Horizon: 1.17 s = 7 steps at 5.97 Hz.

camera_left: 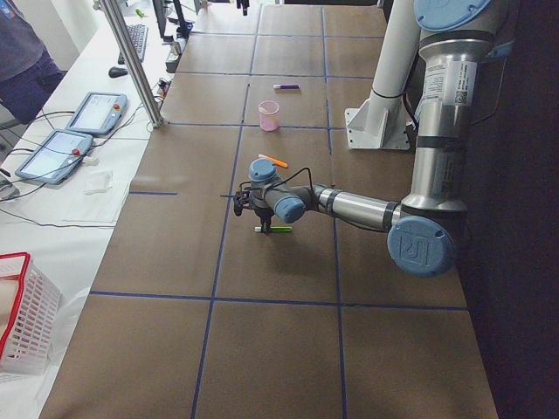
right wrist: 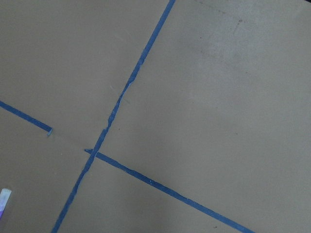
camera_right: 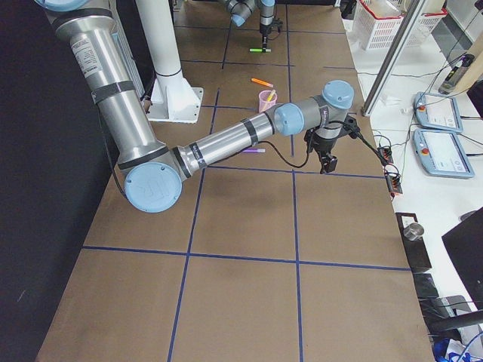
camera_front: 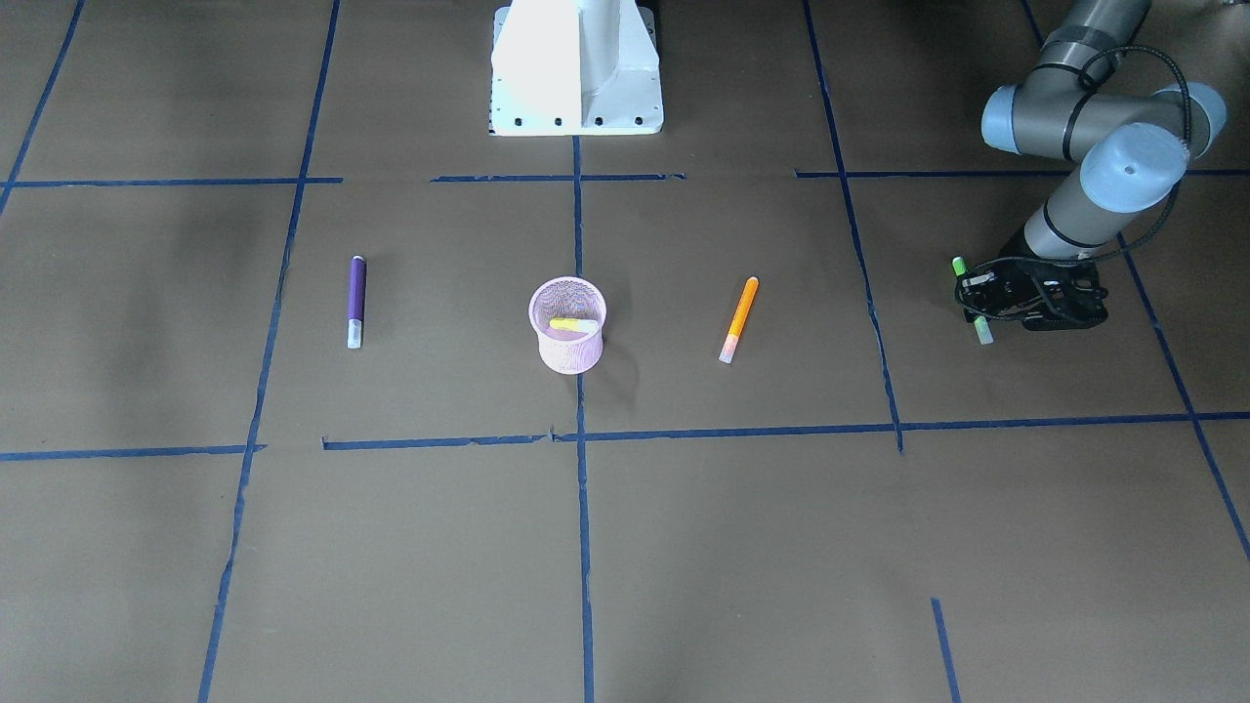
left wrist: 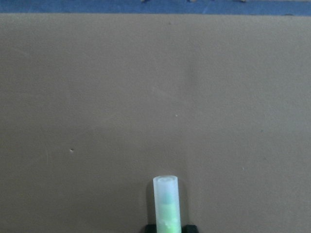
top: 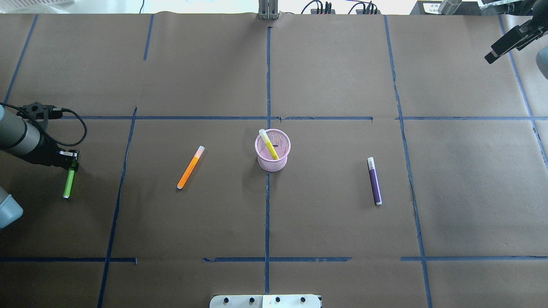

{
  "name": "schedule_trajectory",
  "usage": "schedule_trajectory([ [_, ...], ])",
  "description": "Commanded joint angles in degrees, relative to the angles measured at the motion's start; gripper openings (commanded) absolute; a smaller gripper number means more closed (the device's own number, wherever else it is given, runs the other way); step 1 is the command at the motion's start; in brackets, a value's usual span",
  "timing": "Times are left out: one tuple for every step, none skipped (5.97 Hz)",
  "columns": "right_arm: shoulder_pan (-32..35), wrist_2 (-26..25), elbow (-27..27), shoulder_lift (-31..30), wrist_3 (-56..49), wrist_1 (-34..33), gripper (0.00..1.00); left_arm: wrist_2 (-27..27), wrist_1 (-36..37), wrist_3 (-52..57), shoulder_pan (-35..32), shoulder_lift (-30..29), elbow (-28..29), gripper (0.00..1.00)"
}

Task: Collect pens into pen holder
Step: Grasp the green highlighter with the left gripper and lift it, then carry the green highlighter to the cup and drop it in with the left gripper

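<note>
Brown-papered table; left gripper seemingly clamps green pen for carrying to pen holder; right gripper closure unclear.

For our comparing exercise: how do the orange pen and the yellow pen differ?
The orange pen lies flat on the table; the yellow pen leans inside the holder. The orange pen lies apart from the holder; the yellow pen rests against its rim. Both are slim, with pale caps.
</note>
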Motion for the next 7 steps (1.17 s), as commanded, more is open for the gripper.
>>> schedule_trajectory([
  [0.0, 0.0, 0.1, -0.1, 0.0, 0.0, 0.99, 0.9, 0.1, 0.8, 0.0, -0.2, -3.9, 0.0],
  [0.0, 0.1, 0.2, -0.6, -0.6, 0.0, 0.99, 3.3, 0.1, 0.9, 0.0, -1.9, -8.5, 0.0],
  [0.4, 0.1, 0.2, -1.1, -2.0, 0.0, 1.0, 9.0, 0.0, 1.1, 0.0, -5.1, -12.1, 0.0],
  [0.4, 0.1, 0.2, -1.3, -2.0, 0.0, 1.0, 9.9, -0.7, 1.0, 0.5, -11.9, -12.3, 0.02],
  [0.4, -0.2, 0.2, -1.6, -1.7, 0.0, 1.0, 10.2, -1.2, 0.0, 4.8, -17.3, -12.1, 0.01],
  [0.4, -0.4, 0.0, -1.9, -1.1, 0.0, 1.0, 15.4, -1.4, -2.3, 9.6, -22.6, -11.3, 0.01],
  [0.4, -0.4, -0.1, -1.9, -1.1, 0.0, 1.0, 21.9, -1.1, -7.2, 14.2, -27.9, -11.0, 0.02],
])
